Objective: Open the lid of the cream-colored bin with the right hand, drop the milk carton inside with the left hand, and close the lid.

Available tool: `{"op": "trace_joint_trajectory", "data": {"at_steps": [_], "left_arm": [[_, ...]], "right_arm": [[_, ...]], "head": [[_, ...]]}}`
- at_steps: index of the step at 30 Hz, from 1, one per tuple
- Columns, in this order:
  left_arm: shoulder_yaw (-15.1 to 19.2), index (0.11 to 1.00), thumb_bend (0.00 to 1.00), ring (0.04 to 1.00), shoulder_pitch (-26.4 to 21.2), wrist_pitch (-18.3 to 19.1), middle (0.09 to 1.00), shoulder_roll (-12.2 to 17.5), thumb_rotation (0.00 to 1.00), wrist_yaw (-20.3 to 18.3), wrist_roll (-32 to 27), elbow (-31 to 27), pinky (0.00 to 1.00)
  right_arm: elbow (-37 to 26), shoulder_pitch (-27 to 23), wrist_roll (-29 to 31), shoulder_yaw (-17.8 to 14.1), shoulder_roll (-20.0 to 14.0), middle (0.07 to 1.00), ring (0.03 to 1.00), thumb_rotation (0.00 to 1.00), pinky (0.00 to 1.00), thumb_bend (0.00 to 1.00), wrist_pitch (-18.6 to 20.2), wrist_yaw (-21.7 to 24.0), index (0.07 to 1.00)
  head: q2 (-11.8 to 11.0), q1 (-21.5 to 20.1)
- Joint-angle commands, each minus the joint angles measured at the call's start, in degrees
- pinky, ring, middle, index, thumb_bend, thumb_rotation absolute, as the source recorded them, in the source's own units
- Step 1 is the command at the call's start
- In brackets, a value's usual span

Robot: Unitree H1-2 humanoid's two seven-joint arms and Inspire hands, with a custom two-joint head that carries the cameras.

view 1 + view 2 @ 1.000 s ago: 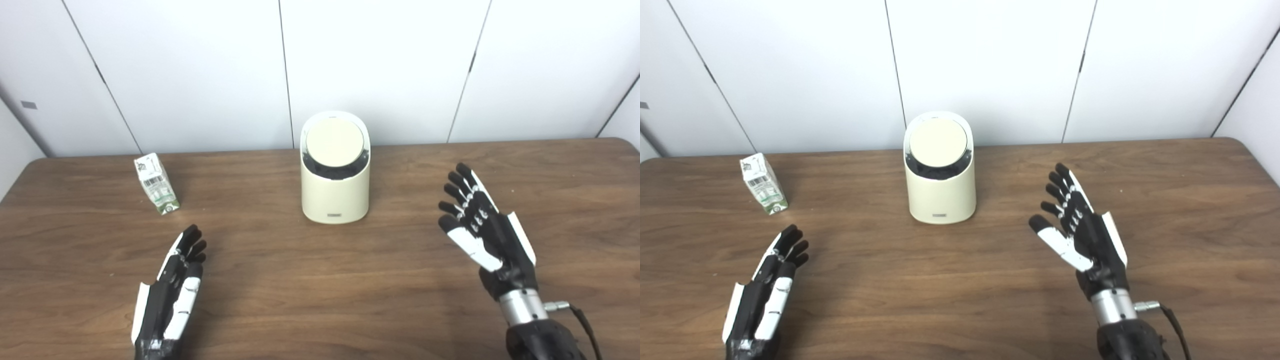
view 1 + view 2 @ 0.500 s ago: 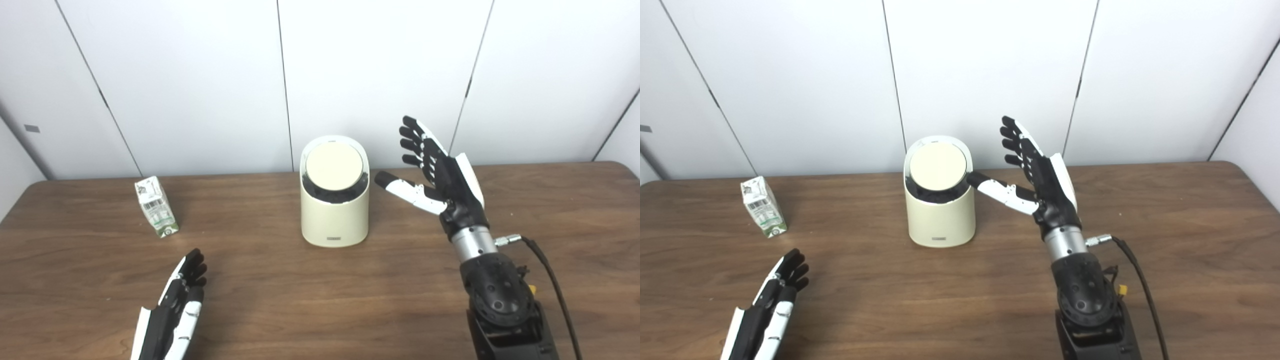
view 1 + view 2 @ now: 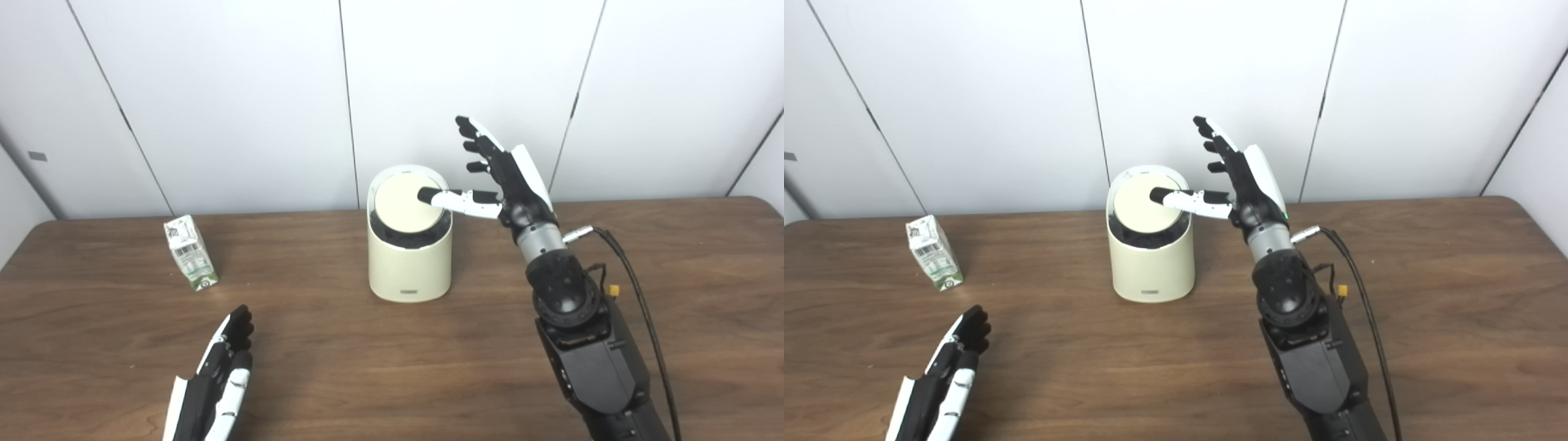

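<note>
Cream-colored bin (image 3: pixel 409 257) stands mid-table, lid (image 3: pixel 404 205) closed. My right hand (image 3: pixel 505 177) hovers just to its right, empty and spread, thumb over the lid. My left hand (image 3: pixel 214 383), empty and extended, is nearer the milk carton (image 3: pixel 190 251).

I am working in what looks like a bare test room or lab: a dark wood-grain table (image 3: pixel 392 367) stands against plain white wall panels (image 3: pixel 245 98) with dark seams, and exposed cabling (image 3: pixel 637 288) runs along the robot arm at right.
</note>
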Motion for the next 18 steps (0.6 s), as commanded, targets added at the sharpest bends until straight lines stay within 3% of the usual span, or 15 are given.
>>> {"op": "trace_joint_trajectory", "data": {"at_steps": [1,18], "left_arm": [[-0.9,0.957,0.42,0.925,3.7,-0.8,0.933,-1.2,0.75,0.6,0.6,-0.5,0.93],[-1.2,0.961,0.41,0.936,3.9,0.2,0.944,-1.1,0.74,0.5,0.3,-1.0,0.95]], "right_arm": [[0.4,-2.6,-0.8,0.1,-0.5,0.918,0.882,0.35,0.76,0.84,-2.8,-1.1,0.903],[8.7,-4.3,-7.8,4.8,-2.4,0.918,0.903,0.29,0.84,0.86,-9.1,-3.9,0.908]], "head": [[0.1,0.0],[-0.1,0.0]]}}
